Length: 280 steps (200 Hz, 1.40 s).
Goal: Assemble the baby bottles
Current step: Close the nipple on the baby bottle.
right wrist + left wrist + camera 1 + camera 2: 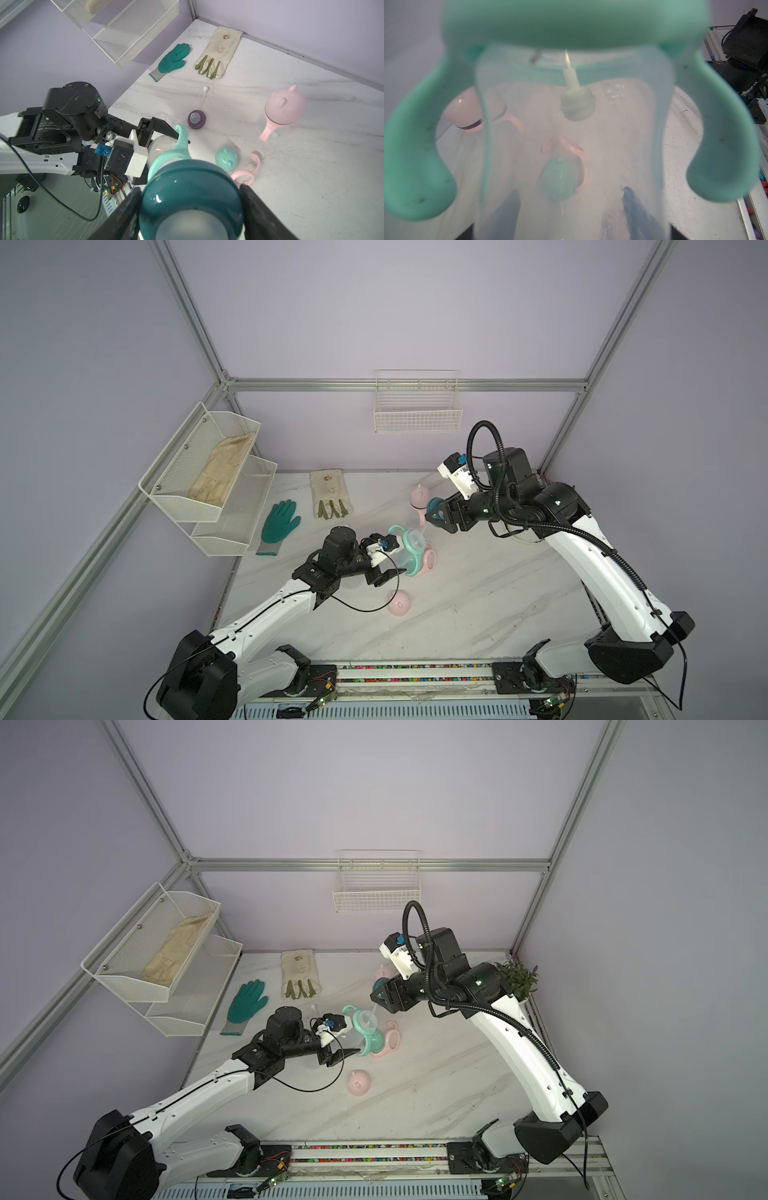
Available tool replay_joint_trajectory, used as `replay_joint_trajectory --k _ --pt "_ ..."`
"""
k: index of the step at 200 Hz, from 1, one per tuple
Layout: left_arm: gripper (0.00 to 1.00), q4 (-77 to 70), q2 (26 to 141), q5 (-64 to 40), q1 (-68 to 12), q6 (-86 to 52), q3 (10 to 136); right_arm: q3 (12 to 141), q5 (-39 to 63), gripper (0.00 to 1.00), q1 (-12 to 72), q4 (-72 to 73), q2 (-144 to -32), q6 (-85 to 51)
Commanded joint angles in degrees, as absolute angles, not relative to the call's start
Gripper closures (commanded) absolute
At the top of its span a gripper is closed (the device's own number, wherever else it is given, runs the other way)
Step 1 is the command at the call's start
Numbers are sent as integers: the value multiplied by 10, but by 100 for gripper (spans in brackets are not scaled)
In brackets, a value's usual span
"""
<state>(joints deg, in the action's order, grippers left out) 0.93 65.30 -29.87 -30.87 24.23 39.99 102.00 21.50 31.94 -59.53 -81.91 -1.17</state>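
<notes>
My left pincer point(392, 563) clamps the mint bottle point(409, 545), my right pincer point(191, 207) grips its teal collar point(191, 195) nearby; I judge one pink bottle point(284, 110) finished, two unfinished

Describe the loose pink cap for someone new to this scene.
On the marble table, find the left gripper holding the mint bottle. Just nearer the front rail lies the pink cap, alone: a bare eared dome, no bottle or handles beneath, unlike the capped pink bottle at the back.
</notes>
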Motion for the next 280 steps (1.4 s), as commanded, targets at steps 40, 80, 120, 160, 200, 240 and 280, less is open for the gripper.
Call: replay_joint_trajectory --k 40,80,120,160,200,240,280 --pt "100 -38 628 -308 -307 249 411 983 288 66 322 -574 -840 -10" --pt "100 -16 651 -302 -307 261 434 978 321 66 323 -578 -844 -11" --pt "100 -21 658 -307 -307 261 442 966 339 66 328 -582 -852 -9" --pt "100 -18 658 -305 -307 267 448 955 333 66 331 -589 -863 -8" --pt "100 -18 661 -311 -307 268 450 950 343 66 332 -580 -871 -11" --pt "100 -20 660 -309 -307 271 449 946 355 66 335 -577 -880 -15" --pt "100 -17 663 -310 -307 273 451 942 359 66 339 -575 -884 -16"
